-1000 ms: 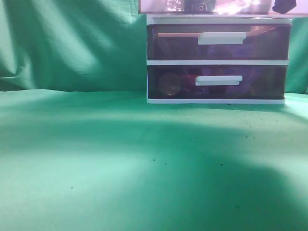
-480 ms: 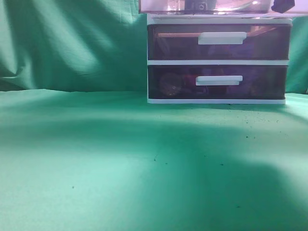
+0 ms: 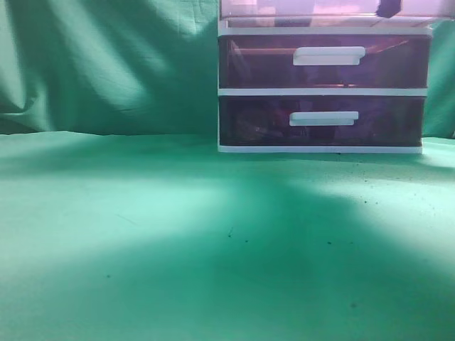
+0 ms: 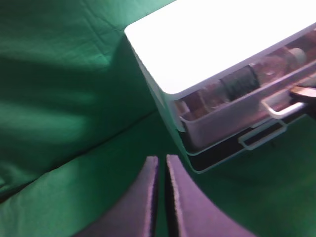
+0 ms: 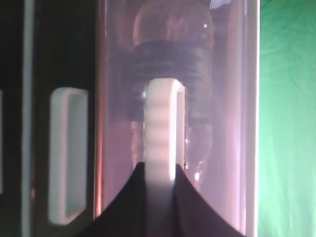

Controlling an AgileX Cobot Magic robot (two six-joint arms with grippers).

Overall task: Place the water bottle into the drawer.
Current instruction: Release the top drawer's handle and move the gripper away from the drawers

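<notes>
The drawer [image 3: 306,8] is the top one of the white-framed cabinet [image 4: 222,39], cut off at the top of the exterior view. In the left wrist view the drawer [image 4: 222,118] stands slightly out, with the clear water bottle [image 4: 237,81] lying on its side inside. My right gripper [image 5: 160,170] is shut on the drawer's white bar handle [image 5: 160,123]; the water bottle [image 5: 173,59] shows through the translucent front. The right gripper also shows in the exterior view [image 3: 387,8]. My left gripper [image 4: 161,159] is shut and empty, in the air left of the cabinet.
Two lower dark purple drawers [image 3: 323,62] [image 3: 323,121] with white handles are closed. Green cloth [image 3: 178,241] covers the table and hangs as a backdrop [image 3: 106,64]. The cabinet stands at the back right.
The top drawer has slid back toward the cabinet; its left edge has moved right and lines up more closely with the frame. The right gripper moved with it.
</notes>
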